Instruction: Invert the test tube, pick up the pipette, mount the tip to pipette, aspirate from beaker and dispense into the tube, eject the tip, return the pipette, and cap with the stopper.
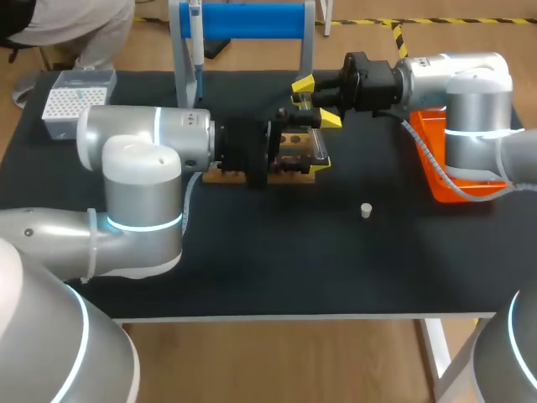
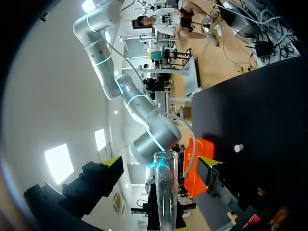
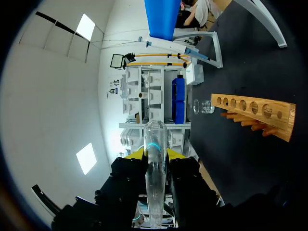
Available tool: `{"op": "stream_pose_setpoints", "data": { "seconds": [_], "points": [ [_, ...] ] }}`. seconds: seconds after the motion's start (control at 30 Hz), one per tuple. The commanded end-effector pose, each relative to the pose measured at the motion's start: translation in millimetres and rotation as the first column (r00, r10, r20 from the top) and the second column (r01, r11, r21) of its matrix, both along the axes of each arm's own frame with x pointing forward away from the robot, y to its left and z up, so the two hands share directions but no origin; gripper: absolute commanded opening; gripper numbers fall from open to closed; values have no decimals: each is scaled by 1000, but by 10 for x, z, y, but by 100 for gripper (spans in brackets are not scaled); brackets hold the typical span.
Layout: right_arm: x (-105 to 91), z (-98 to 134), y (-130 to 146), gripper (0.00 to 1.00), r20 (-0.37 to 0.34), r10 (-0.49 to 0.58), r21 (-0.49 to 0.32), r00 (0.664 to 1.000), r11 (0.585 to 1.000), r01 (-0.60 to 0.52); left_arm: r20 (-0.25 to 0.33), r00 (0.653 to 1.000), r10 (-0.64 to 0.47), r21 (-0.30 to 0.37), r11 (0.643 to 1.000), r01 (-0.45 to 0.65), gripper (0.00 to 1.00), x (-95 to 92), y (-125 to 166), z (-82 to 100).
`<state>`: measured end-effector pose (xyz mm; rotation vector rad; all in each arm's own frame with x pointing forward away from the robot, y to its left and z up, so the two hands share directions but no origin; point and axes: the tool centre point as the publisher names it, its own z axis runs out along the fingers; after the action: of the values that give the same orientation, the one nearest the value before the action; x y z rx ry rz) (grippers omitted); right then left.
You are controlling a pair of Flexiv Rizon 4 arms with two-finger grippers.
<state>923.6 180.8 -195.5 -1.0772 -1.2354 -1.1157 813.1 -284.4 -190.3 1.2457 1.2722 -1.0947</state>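
Left arm (image 1: pixel 143 193) closest, reaching right across table (image 1: pixel 277 269) to middle. Left gripper (image 2: pixel 162 162) spread wide, fingers clear of tube (image 2: pixel 165 190) on both sides. Right gripper (image 3: pixel 155 154) narrow, clamped on tube. Tube level above table, open mouth toward near edge, round end toward far edge. Wooden rack (image 1: pixel 220 176) mid-table, partly hidden by left gripper; beaker (image 3: pixel 204 107) close to rack. White stopper (image 1: pixel 366 210) alone, right of rack, nearer side. Orange bin (image 1: pixel 436 172) far right. Pipette (image 1: pixel 195 50) hangs on blue stand (image 1: pixel 252 18), far side; tip box (image 1: pixel 71 101) far left.
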Motion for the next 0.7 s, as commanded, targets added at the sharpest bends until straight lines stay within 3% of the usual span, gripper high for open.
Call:
{"op": "stream_pose_setpoints", "data": {
  "seconds": [0.03,0.47,0.7],
  "points": [
    [4,6,-4,0,0,2,-3,1000,1000,-2,-6,1000,12,-4,1000,-12,100,9,2,-11],
    [4,6,-4,0,0,2,-3,1000,1000,-2,-2,999,40,-30,999,-40,91,69,46,17],
    [4,6,-4,0,0,2,-3,1000,1000,-2,-2,999,33,-30,999,-33,71,70,10,5]
  ]
}}
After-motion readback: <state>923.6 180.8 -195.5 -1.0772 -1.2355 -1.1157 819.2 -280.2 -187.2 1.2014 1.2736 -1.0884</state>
